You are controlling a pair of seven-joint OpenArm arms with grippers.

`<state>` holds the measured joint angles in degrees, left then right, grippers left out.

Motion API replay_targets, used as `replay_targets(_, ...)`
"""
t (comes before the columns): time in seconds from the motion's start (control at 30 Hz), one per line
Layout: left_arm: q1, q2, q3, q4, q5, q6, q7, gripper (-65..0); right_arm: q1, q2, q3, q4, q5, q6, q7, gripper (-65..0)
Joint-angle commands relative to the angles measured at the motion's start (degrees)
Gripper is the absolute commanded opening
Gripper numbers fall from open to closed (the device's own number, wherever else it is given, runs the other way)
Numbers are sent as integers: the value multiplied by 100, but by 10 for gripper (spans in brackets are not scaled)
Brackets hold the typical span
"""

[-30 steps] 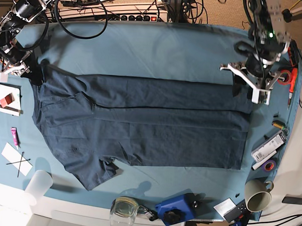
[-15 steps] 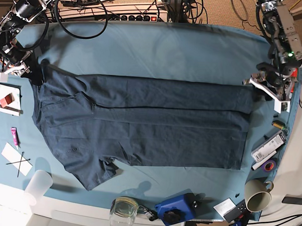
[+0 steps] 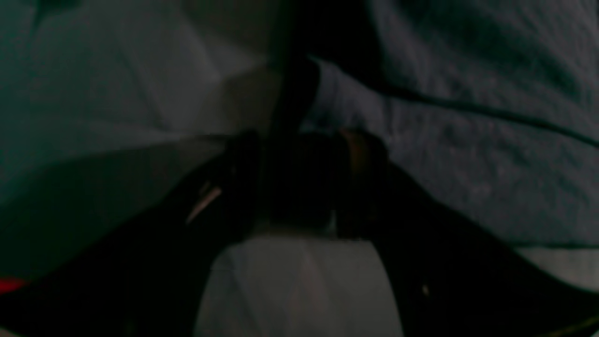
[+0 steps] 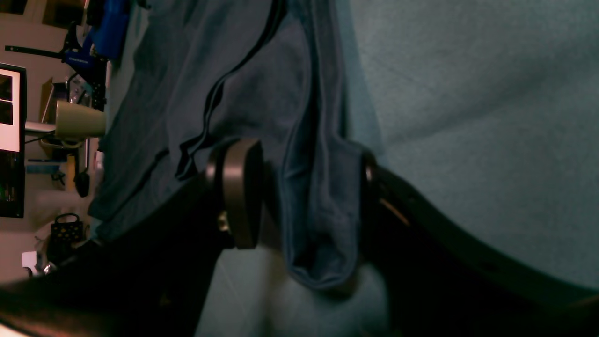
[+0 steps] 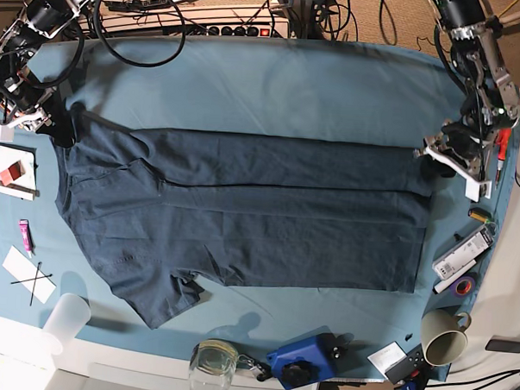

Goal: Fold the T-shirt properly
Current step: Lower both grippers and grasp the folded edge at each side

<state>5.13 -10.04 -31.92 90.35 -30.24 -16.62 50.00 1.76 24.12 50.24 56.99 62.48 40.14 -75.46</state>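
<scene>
The dark navy T-shirt [image 5: 242, 211] lies flat on the teal tablecloth [image 5: 273, 83], collar end to the left, hem to the right, its far long edge folded over. My left gripper [image 5: 447, 162] hovers above the far hem corner; in the dim left wrist view its part-open fingers [image 3: 360, 159] are over dark cloth of the T-shirt [image 3: 468, 154]. My right gripper [image 5: 39, 121] is at the far shoulder corner. Seen from the right wrist, a raised fold of the T-shirt [image 4: 318, 220] lies between the open fingers.
Along the right table edge lie a red tool [image 5: 502, 136], a white box [image 5: 465, 251], a tape roll [image 5: 463, 286] and a mug [image 5: 444, 337]. A glass [image 5: 212, 361] and a blue device [image 5: 305, 359] stand at the front. A card [image 5: 12, 171] lies at the left.
My left gripper has moved down toward the far hem corner. The right arm has not moved.
</scene>
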Motion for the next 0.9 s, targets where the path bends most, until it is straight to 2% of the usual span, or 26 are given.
replay_targets(0.0,-63,-46,2,-52,57,0,302,-381,31,111,-4,52,-81,-14,-107,-374)
replay_targets(0.23,-146,-44,2,-168,-310,-2,905,-381,33,114,-37,52,-76,-14,-101,-375)
replay_targets(0.37,-133,-42,4,-168,-452,-2,1305,-389,33,114,-435,52,-79,-14,-57,-375)
replay_targets(0.43,-133,-44,9,-168,-398,2,1224,-420,33,114,-756,52,-81,-14,179,-375)
replay_targets(0.57,-131,-44,9,-168,-387,4,1172,-535,79,111,-1239,52,-85,-14,647,-376)
replay_targets(0.6,-131,-44,9,-168,-387,4,1172,-566,125,111,-1296,52,-105,-14,619,-388)
replay_targets(0.7,-133,-44,7,-168,-387,4,1169,-642,249,116,-1316,52,-103,-14,514,-491)
replay_targets(0.87,-136,-46,7,-168,-391,4,1268,-650,380,131,-1300,55,-103,-14,343,-650)
